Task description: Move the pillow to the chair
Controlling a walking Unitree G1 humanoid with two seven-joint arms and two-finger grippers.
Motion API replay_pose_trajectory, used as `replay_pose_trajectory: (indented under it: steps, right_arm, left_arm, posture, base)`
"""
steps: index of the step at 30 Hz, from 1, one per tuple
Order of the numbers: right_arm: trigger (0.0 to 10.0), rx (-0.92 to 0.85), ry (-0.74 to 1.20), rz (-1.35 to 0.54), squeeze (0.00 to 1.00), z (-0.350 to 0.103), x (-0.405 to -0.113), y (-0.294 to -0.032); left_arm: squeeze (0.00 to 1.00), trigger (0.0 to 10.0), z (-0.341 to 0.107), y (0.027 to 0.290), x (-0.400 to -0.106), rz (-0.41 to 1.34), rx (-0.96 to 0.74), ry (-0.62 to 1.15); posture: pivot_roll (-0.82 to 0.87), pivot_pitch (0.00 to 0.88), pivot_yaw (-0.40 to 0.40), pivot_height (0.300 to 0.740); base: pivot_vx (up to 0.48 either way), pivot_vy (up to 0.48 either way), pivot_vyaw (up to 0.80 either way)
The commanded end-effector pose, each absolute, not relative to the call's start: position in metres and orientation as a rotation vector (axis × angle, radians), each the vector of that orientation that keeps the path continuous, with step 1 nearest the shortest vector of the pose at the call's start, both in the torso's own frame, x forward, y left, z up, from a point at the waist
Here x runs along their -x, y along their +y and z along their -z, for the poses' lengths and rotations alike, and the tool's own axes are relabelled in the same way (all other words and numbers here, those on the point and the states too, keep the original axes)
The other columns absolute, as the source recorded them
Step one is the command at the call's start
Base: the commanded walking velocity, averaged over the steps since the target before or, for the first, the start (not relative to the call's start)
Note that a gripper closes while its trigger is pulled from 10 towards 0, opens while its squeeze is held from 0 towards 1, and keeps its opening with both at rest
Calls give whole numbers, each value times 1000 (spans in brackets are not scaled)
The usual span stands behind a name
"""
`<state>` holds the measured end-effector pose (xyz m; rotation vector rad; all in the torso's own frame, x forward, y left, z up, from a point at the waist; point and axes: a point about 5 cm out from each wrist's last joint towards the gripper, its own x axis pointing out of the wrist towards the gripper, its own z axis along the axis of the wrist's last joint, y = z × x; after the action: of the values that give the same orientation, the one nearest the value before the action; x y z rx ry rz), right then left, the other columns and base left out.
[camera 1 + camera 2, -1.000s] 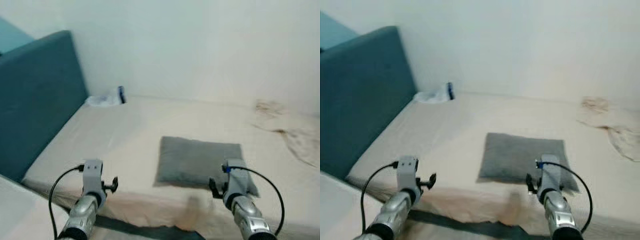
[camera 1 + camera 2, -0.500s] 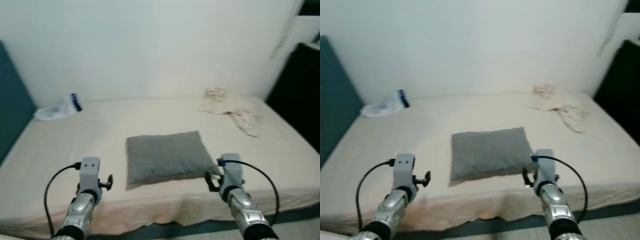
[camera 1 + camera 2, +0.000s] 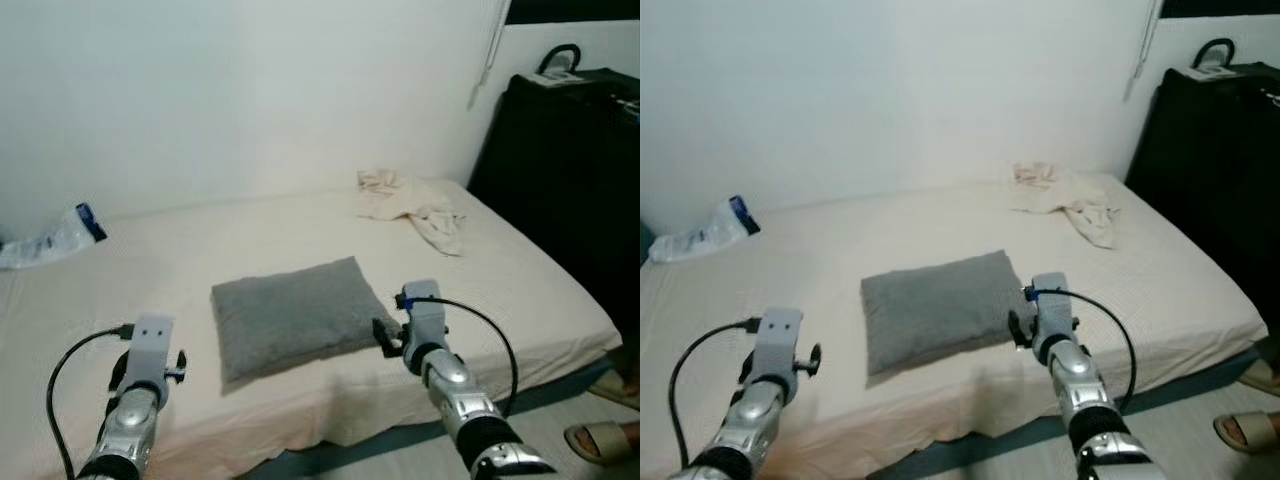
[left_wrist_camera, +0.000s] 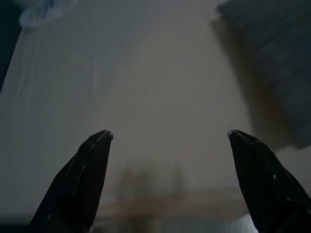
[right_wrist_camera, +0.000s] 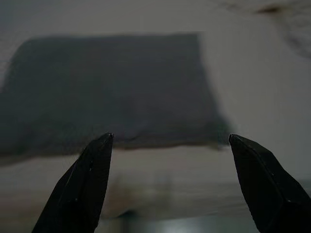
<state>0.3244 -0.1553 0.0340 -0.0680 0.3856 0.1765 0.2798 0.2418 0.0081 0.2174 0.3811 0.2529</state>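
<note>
A grey pillow (image 3: 292, 313) lies flat near the front edge of the cream bed (image 3: 200, 240). My right gripper (image 5: 170, 141) is open, held above the bed's front edge and pointing at the pillow (image 5: 112, 87) just short of its near right corner; its wrist (image 3: 420, 310) shows beside that corner. My left gripper (image 4: 170, 136) is open too, over bare sheet to the left of the pillow (image 4: 277, 63), with its wrist (image 3: 148, 345) low at the left. Nothing is between either pair of fingers.
A crumpled cream cloth (image 3: 415, 200) lies at the bed's far right. A clear plastic bag (image 3: 50, 237) lies at the far left by the wall. A tall black cabinet (image 3: 570, 180) stands right of the bed. A sandalled foot (image 3: 600, 440) is on the floor at the lower right.
The camera has swung right: the teal headboard has left the view and the black cabinet has come in. Both arms stay raised before the bed, fingers still open.
</note>
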Motion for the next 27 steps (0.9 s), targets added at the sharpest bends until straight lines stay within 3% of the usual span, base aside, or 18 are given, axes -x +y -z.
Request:
replay_pose_trajectory:
  steps: [1,12,19,23,27]
  right_arm:
    - [10000,80,364,-200,0,-39,-329,-148]
    - [10000,67,321,-245,0,-47,-334,-132]
    - [10000,64,323,-176,0,-45,-333,-147]
    - [10000,34,339,-94,0,-40,-328,-171]
    - [10000,31,338,-68,0,-37,-324,-180]
  left_arm:
    - [0,10000,-11,247,-280,-261,-216,357]
    - [0,10000,-14,234,-288,-232,-176,345]
    - [0,10000,-18,210,-298,-118,-128,319]
    - [0,10000,-18,192,-302,-18,-126,322]
    - [0,10000,-18,189,-304,1,-114,323]
  posture:
    - [-26,56,0,740]
    - [-65,53,27,740]
    - [-79,43,36,740]
    - [-106,33,60,740]
    - [-117,27,58,740]
  base:
    - [0,0,0]
    - [0,0,0]
    - [0,0,0]
    - [0,0,0]
    - [0,0,-580]
